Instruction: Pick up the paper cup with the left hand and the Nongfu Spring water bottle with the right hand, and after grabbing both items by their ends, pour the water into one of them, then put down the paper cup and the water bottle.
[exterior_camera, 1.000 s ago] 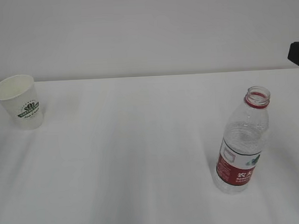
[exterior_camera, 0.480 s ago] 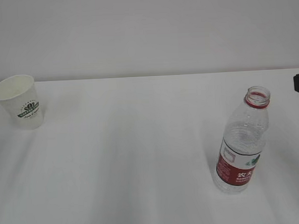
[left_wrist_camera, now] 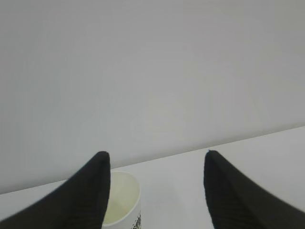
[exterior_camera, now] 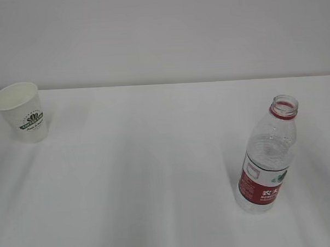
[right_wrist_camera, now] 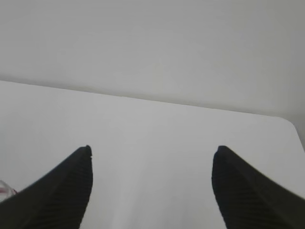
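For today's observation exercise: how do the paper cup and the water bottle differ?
The paper cup is opaque white and short; the Nongfu Spring water bottle is clear, ribbed and taller. The cup's logo is green, the bottle's label red. Both stand upright, open-topped, on the white table.

A white counter [exterior_camera: 156,173] is seen. A paper cup [exterior_camera: 22,112] is stood upright at its far left. An uncapped Nongfu Spring water bottle [exterior_camera: 268,157] is stood near right, well apart.

White Chinese characters on the red label [exterior_camera: 261,191] of the water bottle [exterior_camera: 267,157], small print beneath unreadable, dark green logo with illegible lettering on the paper cup [exterior_camera: 24,112] far left of the bottle
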Controlling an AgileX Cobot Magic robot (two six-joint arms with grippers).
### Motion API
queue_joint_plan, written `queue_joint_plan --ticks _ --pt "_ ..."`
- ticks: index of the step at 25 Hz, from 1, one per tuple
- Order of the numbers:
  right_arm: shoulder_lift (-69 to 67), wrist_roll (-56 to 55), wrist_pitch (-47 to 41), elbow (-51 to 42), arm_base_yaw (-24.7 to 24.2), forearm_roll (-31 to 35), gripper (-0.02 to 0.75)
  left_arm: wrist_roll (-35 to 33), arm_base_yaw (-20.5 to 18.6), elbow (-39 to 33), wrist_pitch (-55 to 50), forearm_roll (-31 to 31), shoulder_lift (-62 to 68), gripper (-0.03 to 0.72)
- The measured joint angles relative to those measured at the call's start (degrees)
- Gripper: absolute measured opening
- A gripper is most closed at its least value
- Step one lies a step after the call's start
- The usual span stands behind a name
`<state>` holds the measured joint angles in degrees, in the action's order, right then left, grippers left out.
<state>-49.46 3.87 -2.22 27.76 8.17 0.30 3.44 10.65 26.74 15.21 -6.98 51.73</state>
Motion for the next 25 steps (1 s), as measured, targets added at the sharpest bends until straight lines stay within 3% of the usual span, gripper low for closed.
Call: queue_joint_plan --ticks 19,25 --pt "0.0 -7.1 7.9 0.0 2.0 -1.3 0.587 0.0 0.0 0.0 0.0 0.0 0.0 0.453" --pt "0.0 -16.5 9.1 0.0 2.4 -9.0 0.587 0.0 0.0 0.0 0.0 0.0 0.0 0.453"
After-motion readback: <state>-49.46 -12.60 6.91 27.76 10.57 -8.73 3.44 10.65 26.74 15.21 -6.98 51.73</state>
